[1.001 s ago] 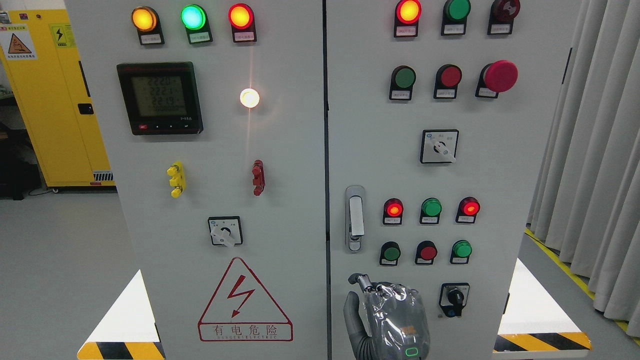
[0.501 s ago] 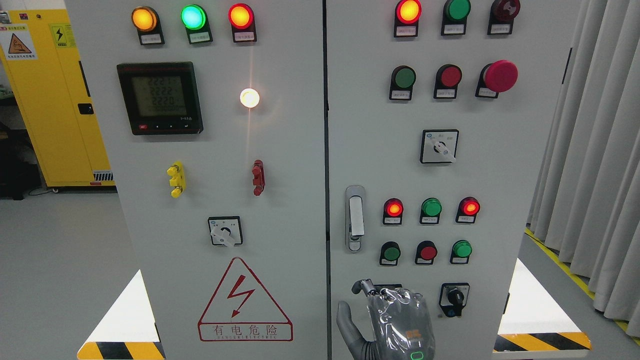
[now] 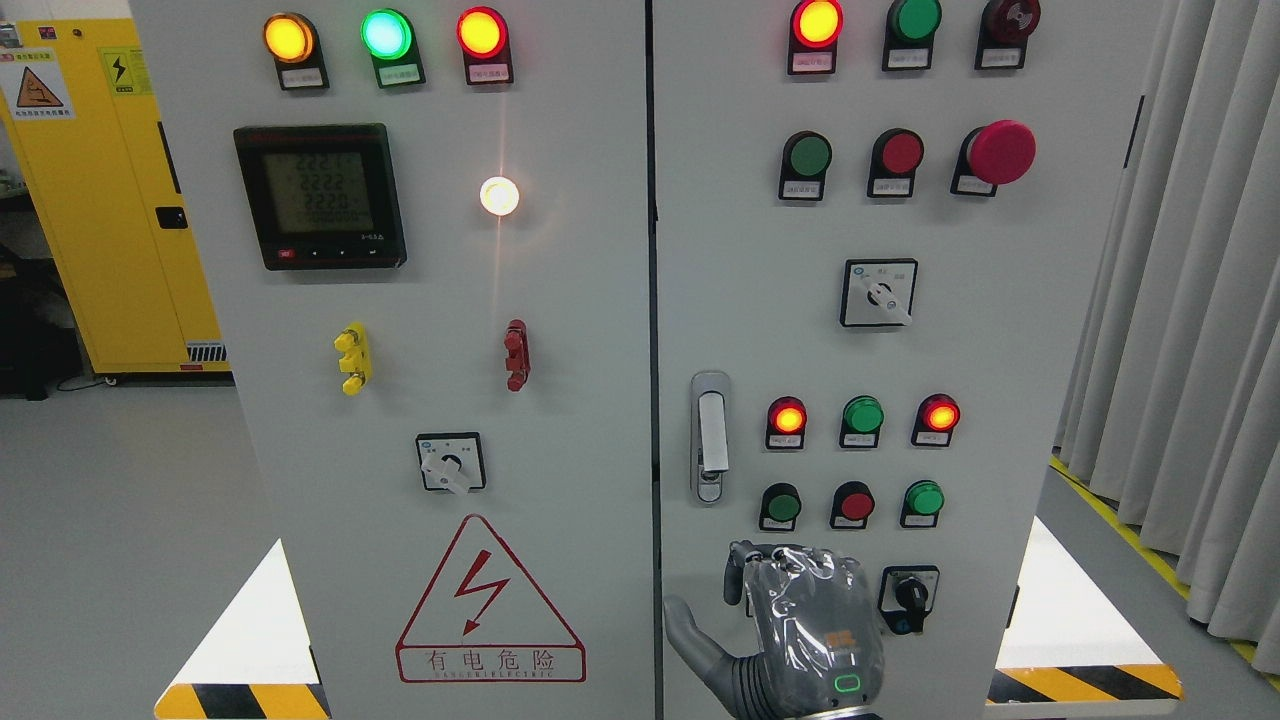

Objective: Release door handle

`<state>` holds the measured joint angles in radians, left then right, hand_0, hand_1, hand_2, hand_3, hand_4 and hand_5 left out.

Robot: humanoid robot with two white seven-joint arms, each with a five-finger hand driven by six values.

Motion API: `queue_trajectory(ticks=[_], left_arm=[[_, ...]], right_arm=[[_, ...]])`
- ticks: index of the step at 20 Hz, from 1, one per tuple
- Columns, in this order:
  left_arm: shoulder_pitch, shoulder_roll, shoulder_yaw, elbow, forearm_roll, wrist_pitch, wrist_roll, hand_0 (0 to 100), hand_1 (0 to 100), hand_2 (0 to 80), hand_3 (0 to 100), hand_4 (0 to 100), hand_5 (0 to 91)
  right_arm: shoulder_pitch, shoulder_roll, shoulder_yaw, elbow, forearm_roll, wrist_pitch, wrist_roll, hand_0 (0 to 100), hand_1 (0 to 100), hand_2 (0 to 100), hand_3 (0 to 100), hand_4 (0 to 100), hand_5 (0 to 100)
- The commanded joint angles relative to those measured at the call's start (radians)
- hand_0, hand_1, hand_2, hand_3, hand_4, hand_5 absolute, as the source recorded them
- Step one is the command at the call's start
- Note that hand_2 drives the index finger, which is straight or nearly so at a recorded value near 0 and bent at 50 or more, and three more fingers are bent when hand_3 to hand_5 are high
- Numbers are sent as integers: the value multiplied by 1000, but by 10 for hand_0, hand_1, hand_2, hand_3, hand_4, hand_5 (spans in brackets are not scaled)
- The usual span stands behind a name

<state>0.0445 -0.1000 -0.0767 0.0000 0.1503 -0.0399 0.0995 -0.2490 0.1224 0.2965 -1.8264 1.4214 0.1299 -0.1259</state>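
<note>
Cut off at the bottom edge: wrist of the right hand (image 3: 800,640). Unreadably small: button labels (image 3: 812,62), meter digits (image 3: 322,192). Half hidden behind knuckles: a black switch (image 3: 762,580).

"有电危险" on the red lightning warning triangle (image 3: 490,602); "2222, 2222, 2220" on the meter display (image 3: 319,194)

Only 1 view: head cam, roughly level, facing the grey control cabinet (image 3: 560,300) straight on & close, so its two doors fill most of frame. Yellow cabinet (image 3: 100,200) at far left edge, curtain (image 3: 1190,300) at right, floor (image 3: 120,540) in lower corners.
</note>
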Motion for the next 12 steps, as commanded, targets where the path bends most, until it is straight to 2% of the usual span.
queue_trajectory(ticks=[1,3,5,12], left_arm=[[0,-1,0,-15,0,0,0,120,556,0,0,0,0],[0,0,0,-15,0,0,0,120,556,0,0,0,0],[0,0,0,-15,0,0,0,120,556,0,0,0,0],[0,-1,0,-15,0,0,0,120,556,0,0,0,0]], right_arm=[[-70,-7,-25,-22,8,4,14,241,383,1000,1000,1000,1000],[-98,-6,-26,-16,25,5,22,240,391,1000,1000,1000,1000],[-99,-3,-26,-16,30,8,49,241,371,1000,1000,1000,1000],[-116,-4,-46,1,31,14,55,243,282,1000,1000,1000,1000]])
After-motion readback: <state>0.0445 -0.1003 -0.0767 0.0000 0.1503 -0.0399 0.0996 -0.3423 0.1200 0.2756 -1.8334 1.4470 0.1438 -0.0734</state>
